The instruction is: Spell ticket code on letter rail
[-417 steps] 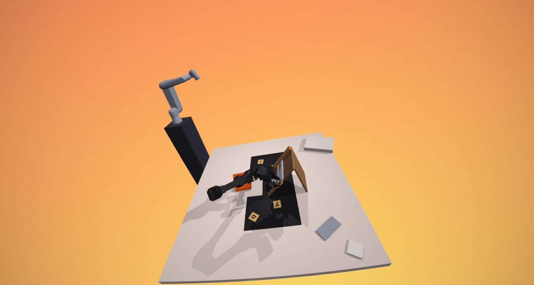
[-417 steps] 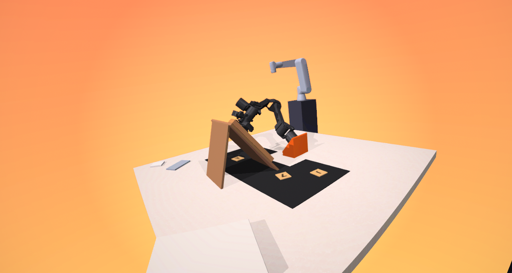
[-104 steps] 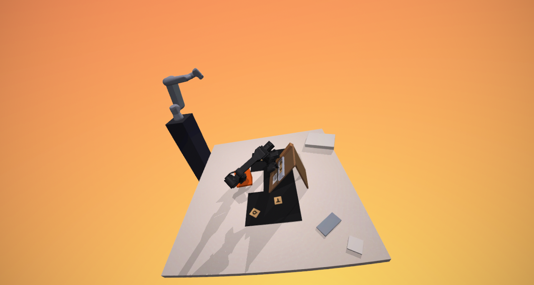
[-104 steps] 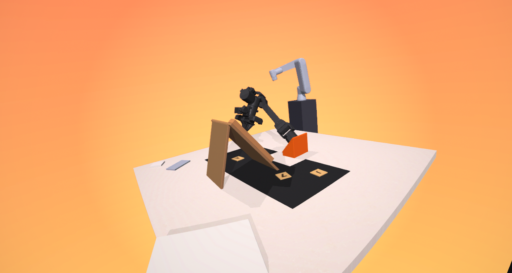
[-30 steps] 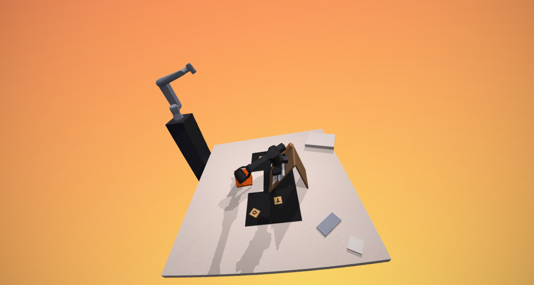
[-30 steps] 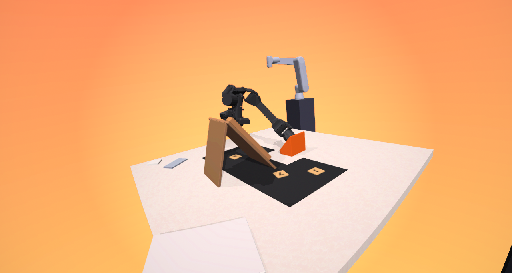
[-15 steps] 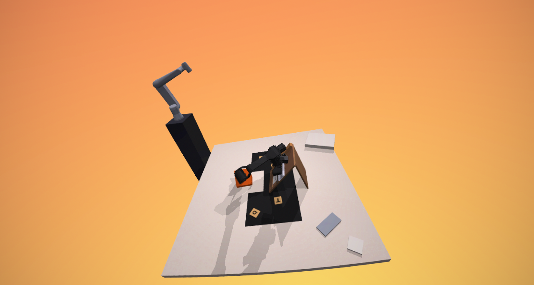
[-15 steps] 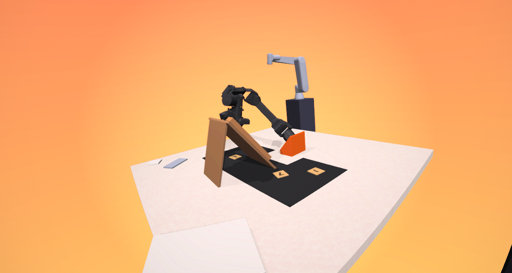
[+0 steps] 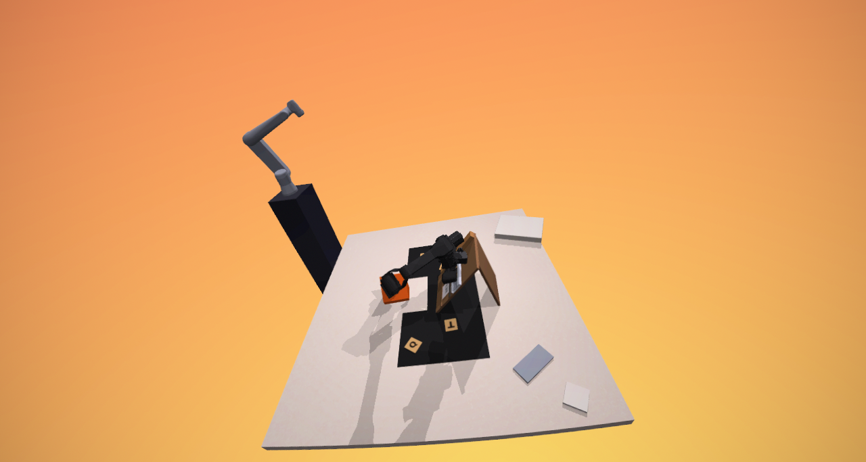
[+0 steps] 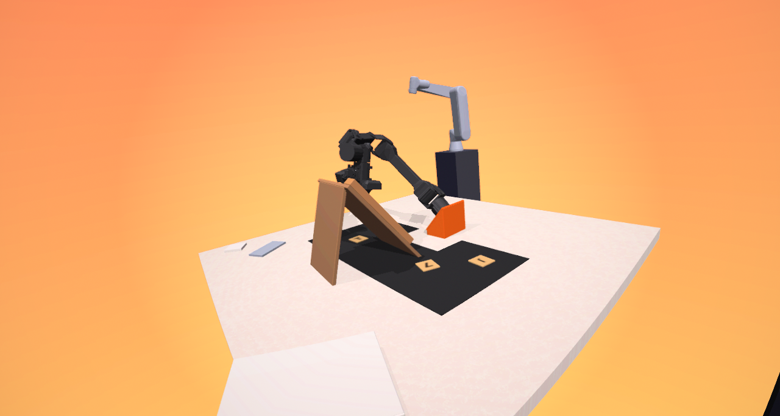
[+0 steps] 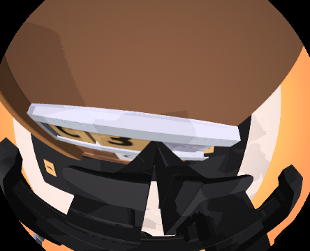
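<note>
My gripper is shut and empty. Its tips are at the pale rail on the leaning wooden board, beside the right edge of the 3 tile. Whether they touch it cannot be told. The C tile sits left of it in the rail; the rail right of the fingers shows no tile. The ticket below is mostly hidden. A T tile and a Q tile lie flat on the black mat. Two more tiles lie at its other end.
The orange block stands at the arm's base. A white slab, a blue-grey plate and a small white piece lie on the counter. A grey arm stands on a dark pedestal beyond the counter.
</note>
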Available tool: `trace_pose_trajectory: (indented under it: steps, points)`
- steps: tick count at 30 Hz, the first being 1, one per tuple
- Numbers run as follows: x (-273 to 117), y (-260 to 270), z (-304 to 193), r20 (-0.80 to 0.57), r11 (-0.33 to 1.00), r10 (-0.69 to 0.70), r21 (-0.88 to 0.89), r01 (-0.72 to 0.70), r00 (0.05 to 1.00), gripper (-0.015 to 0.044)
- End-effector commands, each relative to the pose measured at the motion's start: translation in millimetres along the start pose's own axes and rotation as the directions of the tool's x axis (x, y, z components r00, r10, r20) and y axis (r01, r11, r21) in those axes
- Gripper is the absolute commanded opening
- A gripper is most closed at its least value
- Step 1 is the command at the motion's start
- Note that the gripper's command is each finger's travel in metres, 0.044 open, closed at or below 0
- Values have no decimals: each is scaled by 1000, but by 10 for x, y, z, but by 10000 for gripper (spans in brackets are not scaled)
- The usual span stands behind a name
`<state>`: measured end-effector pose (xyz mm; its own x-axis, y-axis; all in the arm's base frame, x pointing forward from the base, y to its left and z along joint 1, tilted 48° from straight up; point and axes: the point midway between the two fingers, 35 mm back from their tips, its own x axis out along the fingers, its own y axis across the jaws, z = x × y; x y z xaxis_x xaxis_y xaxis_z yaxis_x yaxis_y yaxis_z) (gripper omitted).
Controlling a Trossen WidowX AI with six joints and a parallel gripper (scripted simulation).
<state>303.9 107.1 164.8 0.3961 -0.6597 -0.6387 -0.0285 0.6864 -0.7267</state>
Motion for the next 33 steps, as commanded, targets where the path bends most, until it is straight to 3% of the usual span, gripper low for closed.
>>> trace_pose_trajectory:
  steps: [1,33]
  points:
    - [-8,21,2,3,1000,-1,4,1,1000,0]
    - [-26,75,-22,3,1000,-1,4,1,1000,0]
